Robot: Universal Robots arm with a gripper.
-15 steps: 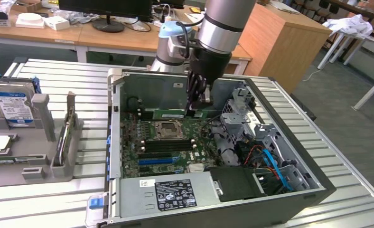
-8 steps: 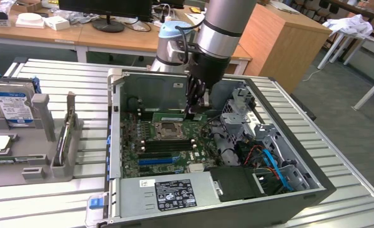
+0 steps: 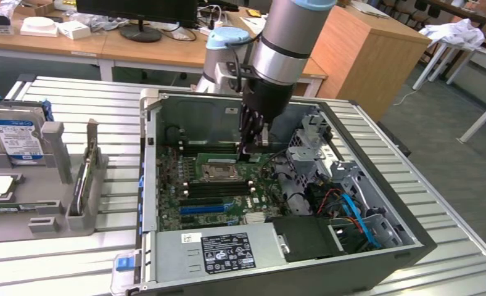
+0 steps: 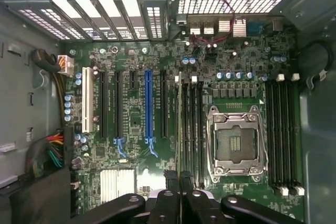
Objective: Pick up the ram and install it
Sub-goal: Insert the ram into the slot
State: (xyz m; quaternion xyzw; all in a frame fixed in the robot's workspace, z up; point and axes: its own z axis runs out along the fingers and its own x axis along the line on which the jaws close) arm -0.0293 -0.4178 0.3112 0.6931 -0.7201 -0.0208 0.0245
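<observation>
Seen edge-on, the ram [image 4: 180, 124] is a thin green strip running out from my fingertips. It lies along the black memory slots [image 4: 195, 129] beside the CPU socket [image 4: 234, 142], parallel to them. I cannot tell whether it touches a slot. My gripper [image 4: 179, 179] is shut on the ram's near end. In the exterior view the gripper [image 3: 251, 148] reaches straight down into the open computer case, just above the motherboard [image 3: 195, 203] and close to the CPU socket [image 3: 218, 165].
A long blue slot [image 4: 148, 108] and more black slots [image 4: 283, 129] flank the socket. The case holds a power supply [image 3: 218, 250] and blue and orange cables [image 3: 350, 209]. A grey fixture [image 3: 53, 209] at the exterior view's left carries a hard drive [image 3: 16, 139].
</observation>
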